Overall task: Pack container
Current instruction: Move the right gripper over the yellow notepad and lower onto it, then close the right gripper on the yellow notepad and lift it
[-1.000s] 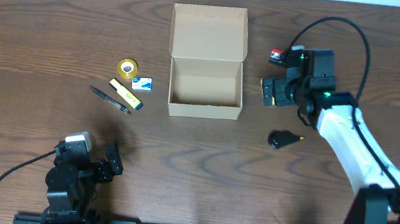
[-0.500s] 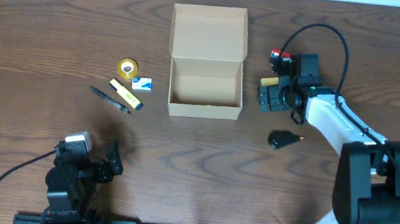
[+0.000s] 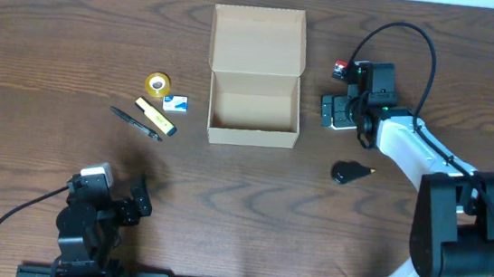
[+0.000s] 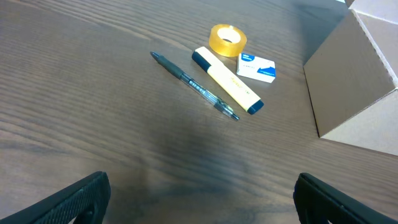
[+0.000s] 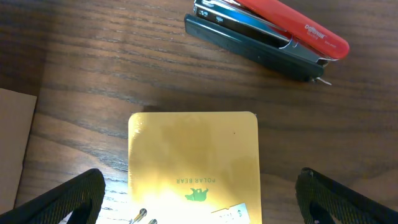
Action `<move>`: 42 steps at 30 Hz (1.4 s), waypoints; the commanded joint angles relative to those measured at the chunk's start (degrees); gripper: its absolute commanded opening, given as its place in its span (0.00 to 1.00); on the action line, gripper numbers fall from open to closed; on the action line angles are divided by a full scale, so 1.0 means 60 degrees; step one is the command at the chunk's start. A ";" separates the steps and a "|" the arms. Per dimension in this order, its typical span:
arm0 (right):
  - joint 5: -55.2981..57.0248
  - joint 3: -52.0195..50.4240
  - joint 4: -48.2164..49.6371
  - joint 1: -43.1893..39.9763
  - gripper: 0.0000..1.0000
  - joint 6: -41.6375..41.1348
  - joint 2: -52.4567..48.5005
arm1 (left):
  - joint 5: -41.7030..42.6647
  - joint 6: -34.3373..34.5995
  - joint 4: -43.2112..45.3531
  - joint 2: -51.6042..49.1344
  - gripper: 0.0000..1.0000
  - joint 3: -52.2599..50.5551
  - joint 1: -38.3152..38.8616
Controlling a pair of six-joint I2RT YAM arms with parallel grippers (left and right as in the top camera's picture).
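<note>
The fingers (image 5: pixel 68 199) of the right gripper (image 5: pixel 200 199) are spread wide and nothing is held between them. The flat yellow square paper pad (image 5: pixel 193 155) is seen directly below and between them, lying on the brown wooden bench (image 5: pixel 93 62). Being square, the pad offers no long axis. Its two side edges are lined up with the two fingers, so a straight descent is judged to be what the coming grasp calls for.

The red-and-dark metal stapler (image 5: pixel 267 34) is found just beyond the pad, ahead of the fingertips and apart from it. The small rectangular tan cardboard box (image 3: pixel 252 137), its lid flap laid open and nothing seen inside, is placed near, to the left of these fingers.

The left gripper (image 4: pixel 199 205) is likewise held open and empty, well apart from the pad, with a thin dark pen (image 4: pixel 193 87) ahead of it. The right arm is clearly the nearer one.
</note>
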State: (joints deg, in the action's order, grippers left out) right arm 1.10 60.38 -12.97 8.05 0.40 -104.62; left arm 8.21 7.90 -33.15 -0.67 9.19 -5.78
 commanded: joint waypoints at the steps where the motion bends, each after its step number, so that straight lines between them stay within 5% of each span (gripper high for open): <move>1: 0.0098 0.0146 0.0026 -0.0164 0.99 -0.0164 -0.0237 | 0.0036 0.0000 -0.0004 0.0066 0.95 -0.0066 0.0040; 35: -0.0510 0.0149 0.0525 -0.0204 0.99 -0.0605 -0.1333 | 0.0036 0.0000 -0.0004 0.0066 0.95 -0.0066 0.0036; 42: -0.0514 0.0149 0.0565 -0.0204 0.74 -0.0860 -0.1333 | 0.0036 0.0000 -0.0004 0.0066 0.95 -0.0066 0.0036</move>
State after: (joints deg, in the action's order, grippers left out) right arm -1.45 61.10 -9.26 7.07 -3.40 -110.98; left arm 8.21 7.90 -33.15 -0.67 9.19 -5.78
